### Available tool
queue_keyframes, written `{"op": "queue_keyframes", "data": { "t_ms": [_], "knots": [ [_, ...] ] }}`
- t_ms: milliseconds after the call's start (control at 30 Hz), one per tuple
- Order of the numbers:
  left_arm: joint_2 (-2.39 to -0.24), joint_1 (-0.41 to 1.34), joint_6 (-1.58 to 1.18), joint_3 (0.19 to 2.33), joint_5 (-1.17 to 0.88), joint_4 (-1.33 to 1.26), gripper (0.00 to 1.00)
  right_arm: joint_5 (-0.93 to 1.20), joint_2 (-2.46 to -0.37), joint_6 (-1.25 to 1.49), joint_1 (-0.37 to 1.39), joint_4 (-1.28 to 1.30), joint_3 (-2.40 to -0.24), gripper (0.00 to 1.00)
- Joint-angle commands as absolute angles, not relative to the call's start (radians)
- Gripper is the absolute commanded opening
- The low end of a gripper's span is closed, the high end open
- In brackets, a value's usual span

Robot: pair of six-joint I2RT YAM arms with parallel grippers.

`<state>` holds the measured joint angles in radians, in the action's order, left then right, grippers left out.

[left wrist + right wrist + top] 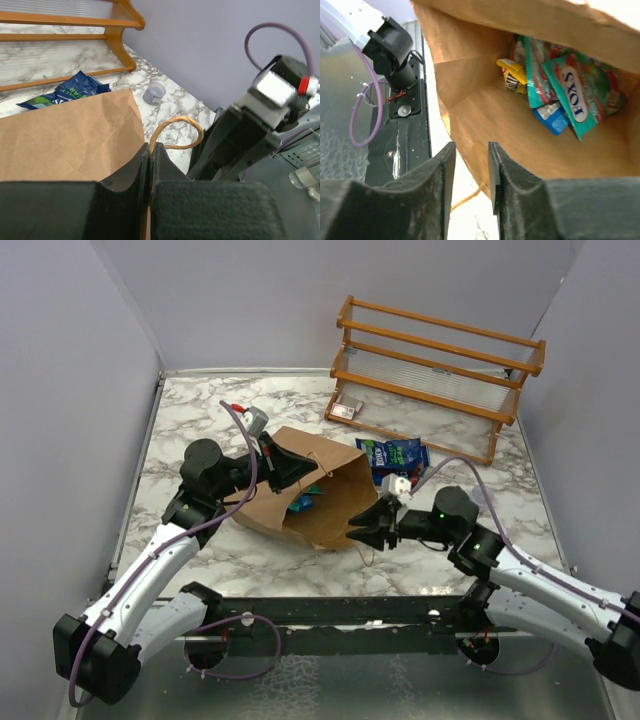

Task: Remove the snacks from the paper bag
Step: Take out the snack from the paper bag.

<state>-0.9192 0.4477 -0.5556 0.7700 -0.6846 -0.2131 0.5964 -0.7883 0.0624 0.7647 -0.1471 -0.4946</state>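
The brown paper bag (330,502) lies on its side on the marble table, its mouth facing the right. My left gripper (288,472) is shut on the bag's upper rim beside a loop handle (176,131) and holds the mouth up; the gripper also shows in the left wrist view (151,147). My right gripper (366,530) is open, and its fingers (442,165) straddle the bag's lower rim (470,140). Inside the bag lie a teal packet (580,95), a yellow one (512,75) and a blue one (551,117). Another blue packet (392,455) lies outside, behind the bag.
A wooden rack (440,370) stands at the back right, with a small pale box (347,410) in front of it. A small clear cup (154,92) sits on the table near the bag. Grey walls enclose the table. The black arm-mount rail (340,615) runs along the near edge.
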Motion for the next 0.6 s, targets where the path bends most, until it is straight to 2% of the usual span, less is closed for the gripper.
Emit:
{"op": "queue_keyframes", "data": {
  "t_ms": [0,133,300,433,567],
  "knots": [
    [-0.907,0.454,-0.579,0.775,-0.684,-0.271,0.0,0.244,-0.912,0.02,0.932,-0.255,-0.508,0.28],
    [-0.908,0.456,-0.569,0.787,-0.68,-0.252,0.0,0.13,-1.096,0.007,1.044,-0.344,-0.57,0.21],
    [-0.894,0.456,-0.541,0.787,-0.654,-0.23,0.0,0.089,-1.273,-0.006,1.204,-0.441,-0.68,0.19],
    [-0.887,0.457,-0.527,0.788,-0.647,-0.207,0.0,0.094,-1.331,0.017,1.262,-0.484,-0.708,0.23],
    [-0.876,0.457,-0.518,0.784,-0.65,-0.188,0.0,-0.049,-1.261,-0.01,1.26,-0.469,-0.669,0.31]
  ]
}}
